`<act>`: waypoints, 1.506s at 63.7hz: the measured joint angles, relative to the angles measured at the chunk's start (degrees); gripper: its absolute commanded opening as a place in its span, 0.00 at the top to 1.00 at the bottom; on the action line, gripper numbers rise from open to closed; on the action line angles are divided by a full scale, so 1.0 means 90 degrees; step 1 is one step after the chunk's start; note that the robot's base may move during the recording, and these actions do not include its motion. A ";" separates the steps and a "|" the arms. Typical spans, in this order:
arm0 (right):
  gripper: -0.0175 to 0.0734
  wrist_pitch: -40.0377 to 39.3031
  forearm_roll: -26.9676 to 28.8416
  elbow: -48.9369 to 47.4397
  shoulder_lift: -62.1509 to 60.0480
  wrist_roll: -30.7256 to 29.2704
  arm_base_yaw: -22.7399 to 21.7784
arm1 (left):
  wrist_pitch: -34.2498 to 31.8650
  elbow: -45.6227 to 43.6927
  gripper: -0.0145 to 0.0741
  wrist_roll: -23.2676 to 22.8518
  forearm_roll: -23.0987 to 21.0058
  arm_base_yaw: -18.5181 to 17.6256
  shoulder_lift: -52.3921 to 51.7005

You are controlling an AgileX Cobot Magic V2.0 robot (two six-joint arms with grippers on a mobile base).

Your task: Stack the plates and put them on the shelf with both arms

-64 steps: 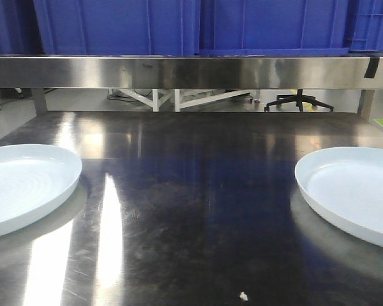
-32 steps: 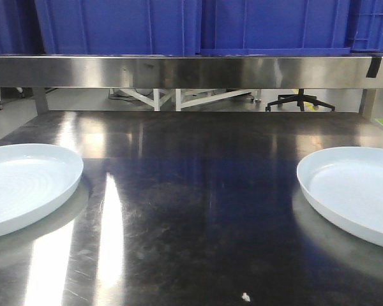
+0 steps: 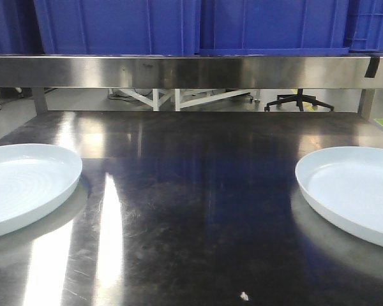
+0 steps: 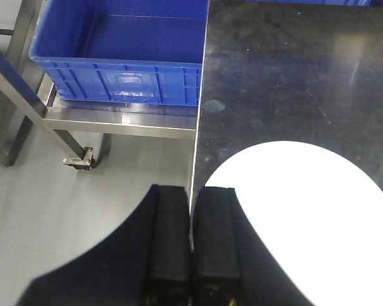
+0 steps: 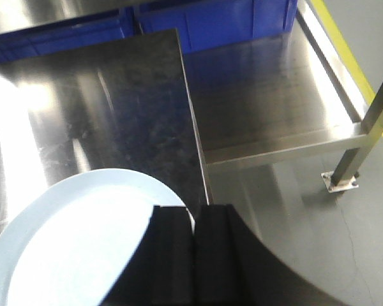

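Left gripper (image 4: 191, 191) and right gripper (image 5: 193, 210): jaws pressed together, both empty.

The left gripper hangs over the left edge of the steel tabletop (image 3: 191, 210), just beside the left plate (image 4: 306, 217). The right gripper hangs above the rim of the right plate (image 5: 83, 242), near the table's right edge. The 2 plates lie flat on the tabletop, well apart and unstacked. Behind them runs the shelf rail (image 3: 179, 71), with blue crates (image 3: 115, 25) above it.

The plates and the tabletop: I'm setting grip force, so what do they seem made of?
The left plate and right plate look like glazed ceramic or possibly melamine: pale bluish-white, glossy, faint rings. The tabletop looks like steel: dark, reflective, streaky highlights, fine scratches.
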 measured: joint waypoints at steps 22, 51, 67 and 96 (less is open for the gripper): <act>0.71 -0.0731 0.0000 -0.0027 0.0634 0.0012 0.0000 | 0.0013 0.0000 0.74 0.0000 -0.0053 0.0000 0.0000; 0.13 -0.0023 0.0000 -0.0027 0.1704 0.0012 0.0000 | -0.0089 -0.0014 0.56 0.0000 -0.0053 0.0000 0.0622; 0.13 -0.0008 0.0000 -0.0027 0.2044 0.0012 0.0000 | -0.0078 -0.0014 0.30 0.0000 -0.0053 0.0000 0.1564; 0.13 -0.0048 0.0000 -0.0040 0.2097 0.0023 0.0000 | -0.0254 -0.0027 0.30 0.0000 -0.0053 0.0000 0.2823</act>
